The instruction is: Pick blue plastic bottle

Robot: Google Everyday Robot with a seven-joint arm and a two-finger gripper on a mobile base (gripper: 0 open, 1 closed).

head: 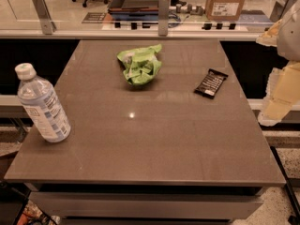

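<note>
From where I stand, the desk [154,139] is a flat grey-brown with one small white glint of light on it. The blue plastic bottle [42,107] is clear with a bluish tint, topped by a white cap, and its label is blue and white with small print. The snack bag [139,65] is bright lime green with paler patches. The candy bar [211,83] is black with rows of pale markings. The hand [280,97], at the right edge beside the desk, is cream and pale yellow. Beyond, a cardboard box [226,1] is brown with a white label.
</note>
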